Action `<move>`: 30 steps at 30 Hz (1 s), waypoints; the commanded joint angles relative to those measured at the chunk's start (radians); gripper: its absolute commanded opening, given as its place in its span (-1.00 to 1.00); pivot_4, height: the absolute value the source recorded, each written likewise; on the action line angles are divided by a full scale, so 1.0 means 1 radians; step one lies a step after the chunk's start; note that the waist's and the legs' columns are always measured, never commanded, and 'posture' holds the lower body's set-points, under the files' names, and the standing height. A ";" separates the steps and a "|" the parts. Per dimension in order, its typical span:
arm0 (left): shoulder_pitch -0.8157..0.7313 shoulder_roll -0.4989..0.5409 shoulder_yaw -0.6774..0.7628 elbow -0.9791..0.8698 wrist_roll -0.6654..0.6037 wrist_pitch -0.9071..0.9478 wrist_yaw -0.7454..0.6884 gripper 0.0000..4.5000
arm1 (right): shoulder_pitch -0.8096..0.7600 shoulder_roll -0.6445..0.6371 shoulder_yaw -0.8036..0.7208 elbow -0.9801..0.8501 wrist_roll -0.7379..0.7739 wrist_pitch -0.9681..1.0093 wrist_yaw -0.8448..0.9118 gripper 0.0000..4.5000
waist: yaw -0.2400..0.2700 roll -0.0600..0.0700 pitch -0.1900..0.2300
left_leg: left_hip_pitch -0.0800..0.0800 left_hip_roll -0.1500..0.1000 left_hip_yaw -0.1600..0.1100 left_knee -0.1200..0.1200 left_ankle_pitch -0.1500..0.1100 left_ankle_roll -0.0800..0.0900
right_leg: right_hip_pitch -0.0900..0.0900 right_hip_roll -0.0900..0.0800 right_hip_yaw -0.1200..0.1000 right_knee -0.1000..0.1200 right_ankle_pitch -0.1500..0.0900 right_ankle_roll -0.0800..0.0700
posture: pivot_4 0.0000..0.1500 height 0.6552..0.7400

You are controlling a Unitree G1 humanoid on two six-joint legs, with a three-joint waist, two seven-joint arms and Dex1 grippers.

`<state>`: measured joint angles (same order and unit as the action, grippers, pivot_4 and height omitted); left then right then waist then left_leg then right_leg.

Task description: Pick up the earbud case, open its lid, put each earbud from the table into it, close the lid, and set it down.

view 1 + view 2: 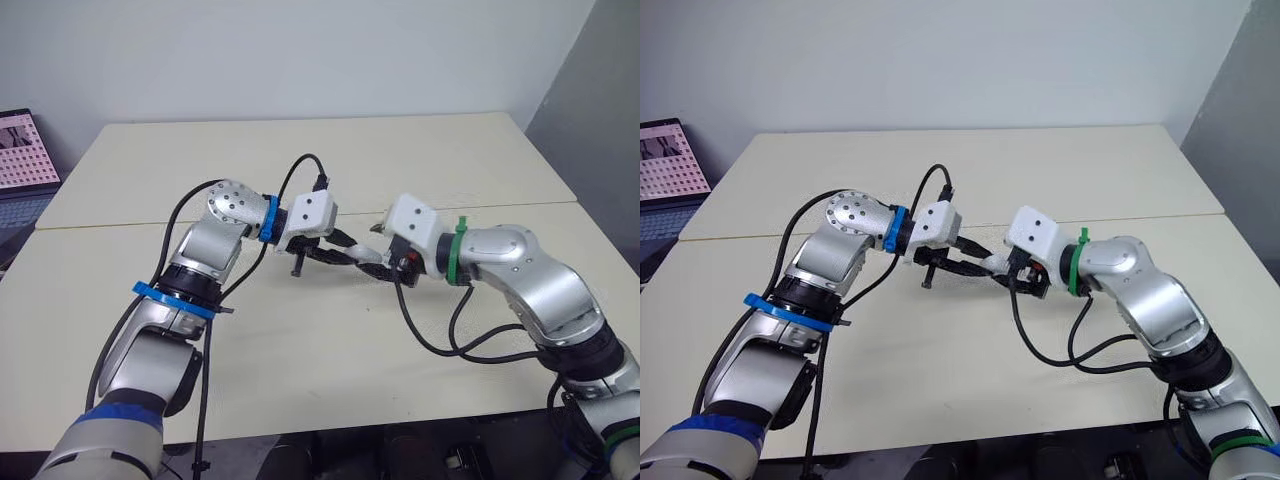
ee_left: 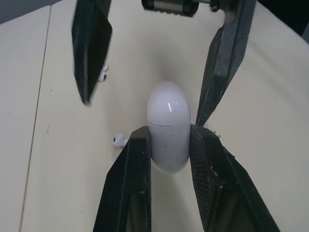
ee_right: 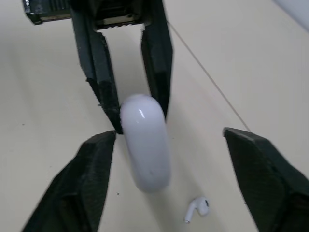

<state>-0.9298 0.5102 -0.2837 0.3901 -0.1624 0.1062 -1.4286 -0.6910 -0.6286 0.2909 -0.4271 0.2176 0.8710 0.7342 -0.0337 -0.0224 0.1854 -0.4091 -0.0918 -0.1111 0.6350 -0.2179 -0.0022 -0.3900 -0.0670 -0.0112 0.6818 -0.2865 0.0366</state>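
The white earbud case (image 2: 168,130) is pinched at its lower half by my left gripper (image 2: 170,136), which is shut on it. Its lid looks closed, with a thin seam showing. My right gripper (image 3: 169,135) is open, one finger on each side of the case's (image 3: 145,140) rounded lid end without touching it. The two grippers meet nose to nose over the middle of the table (image 1: 362,258). Two white earbuds lie on the table beside the case, one (image 2: 118,140) close to it and one (image 2: 102,75) farther off.
The cream table (image 1: 300,350) is two tops joined along a seam (image 1: 550,205). A laptop screen (image 1: 25,150) stands off the table's far left corner. Black cables loop from both wrists over the table.
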 commanded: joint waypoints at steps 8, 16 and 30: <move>0.020 -0.002 0.051 -0.084 -0.068 0.131 0.008 -0.67 | -0.059 -0.020 -0.111 0.062 -0.026 -0.022 -0.057 0.98 | 0.000 0.000 0.000 | 0.000 0.000 0.000 0.001 0.000 0.000 | 0.000 0.000 0.000 0.000 0.000 0.000 | 1.00 1.00; 0.064 -0.008 0.076 -0.132 -0.066 0.194 0.050 -0.67 | -0.095 -0.024 -0.191 0.068 0.024 0.031 -0.061 0.98 | 0.002 0.000 0.000 | 0.000 0.000 0.000 0.001 0.000 -0.001 | 0.000 -0.001 0.000 0.000 0.000 0.000 | 1.00 1.00; 0.168 -0.109 0.346 -0.110 -0.151 0.206 0.457 -0.67 | 0.103 0.077 -0.234 0.031 0.090 0.054 -0.131 0.98 | 0.004 0.000 0.000 | -0.001 0.000 0.000 0.002 0.000 0.000 | 0.000 -0.001 0.000 0.000 0.001 0.000 | 1.00 1.00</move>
<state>-0.7543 0.4193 -0.0014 0.3008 -0.2756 0.3449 -1.0451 -0.5874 -0.5652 0.0685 -0.3820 0.3072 0.9656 0.6226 -0.0294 -0.0225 0.1854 -0.4097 -0.0921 -0.1111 0.6378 -0.2179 -0.0024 -0.3898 -0.0681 -0.0110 0.6823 -0.2859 0.0366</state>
